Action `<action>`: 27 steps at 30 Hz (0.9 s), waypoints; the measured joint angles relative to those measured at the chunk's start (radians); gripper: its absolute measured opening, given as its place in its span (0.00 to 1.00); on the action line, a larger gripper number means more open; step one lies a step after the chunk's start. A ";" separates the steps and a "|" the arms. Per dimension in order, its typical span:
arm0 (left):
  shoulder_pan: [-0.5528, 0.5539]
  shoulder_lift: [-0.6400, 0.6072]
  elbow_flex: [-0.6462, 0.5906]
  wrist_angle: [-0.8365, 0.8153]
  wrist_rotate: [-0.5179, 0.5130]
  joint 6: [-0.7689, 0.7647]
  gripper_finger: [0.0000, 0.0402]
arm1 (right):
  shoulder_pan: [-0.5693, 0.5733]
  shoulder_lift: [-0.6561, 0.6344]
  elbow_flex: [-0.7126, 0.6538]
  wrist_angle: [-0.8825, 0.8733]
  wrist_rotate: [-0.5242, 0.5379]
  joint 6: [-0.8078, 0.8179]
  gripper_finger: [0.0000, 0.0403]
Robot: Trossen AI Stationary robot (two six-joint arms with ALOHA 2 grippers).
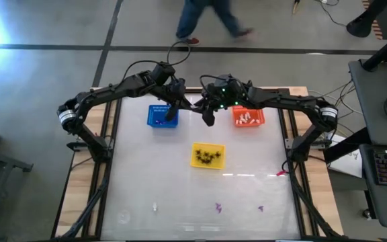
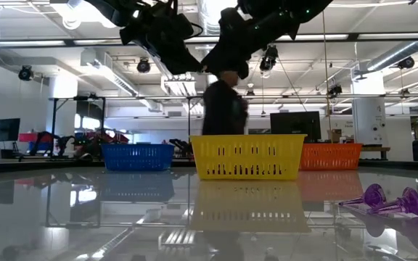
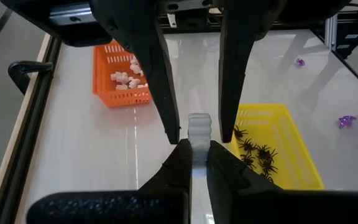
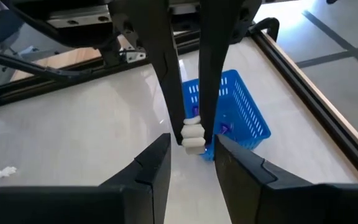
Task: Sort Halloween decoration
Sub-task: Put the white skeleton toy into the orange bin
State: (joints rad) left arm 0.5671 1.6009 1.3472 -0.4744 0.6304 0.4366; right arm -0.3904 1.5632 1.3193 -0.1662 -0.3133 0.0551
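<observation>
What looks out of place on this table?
Two purple trinkets and what looks like a white one lie loose on the bare table, far from the three baskets.

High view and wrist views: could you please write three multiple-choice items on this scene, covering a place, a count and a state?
1. Where do the black spiders lie?
A) blue basket
B) yellow basket
C) orange basket

2. How many baskets are there?
A) two
B) three
C) four

3. The left gripper is:
A) wide open
B) shut on nothing
C) shut on a white trinket

Key:
1 B, they show inside its yellow walls.
2 B, blue basket, yellow basket and orange basket.
3 C, its fingers pinch the trinket.
</observation>
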 joint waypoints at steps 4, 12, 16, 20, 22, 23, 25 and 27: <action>0.000 0.000 0.000 0.000 0.000 0.000 0.00 | 0.000 0.001 0.000 0.001 0.001 0.001 0.27; 0.000 0.000 0.000 0.001 -0.001 0.000 0.00 | 0.000 0.001 0.000 0.044 0.027 0.024 0.16; 0.000 0.000 0.000 0.001 -0.003 0.000 0.00 | 0.000 0.001 0.000 0.041 0.028 0.024 0.10; 0.000 0.000 0.000 0.000 -0.016 0.001 0.00 | 0.000 0.000 0.000 0.027 0.029 0.062 0.06; 0.002 0.000 -0.001 0.000 -0.019 0.001 0.00 | 0.000 0.000 0.000 0.021 0.029 0.075 0.06; 0.002 0.000 -0.001 0.000 -0.019 0.001 0.00 | 0.000 0.000 0.000 0.020 0.029 0.075 0.06; 0.003 0.000 -0.001 0.001 -0.019 0.001 0.00 | 0.000 0.000 0.000 0.019 0.036 0.075 0.06; 0.003 0.000 -0.001 0.002 -0.021 0.001 0.00 | 0.002 0.000 0.000 0.018 0.051 0.076 0.05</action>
State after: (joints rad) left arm 0.5705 1.6009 1.3464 -0.4727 0.6095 0.4374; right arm -0.3885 1.5635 1.3197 -0.1478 -0.2621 0.1307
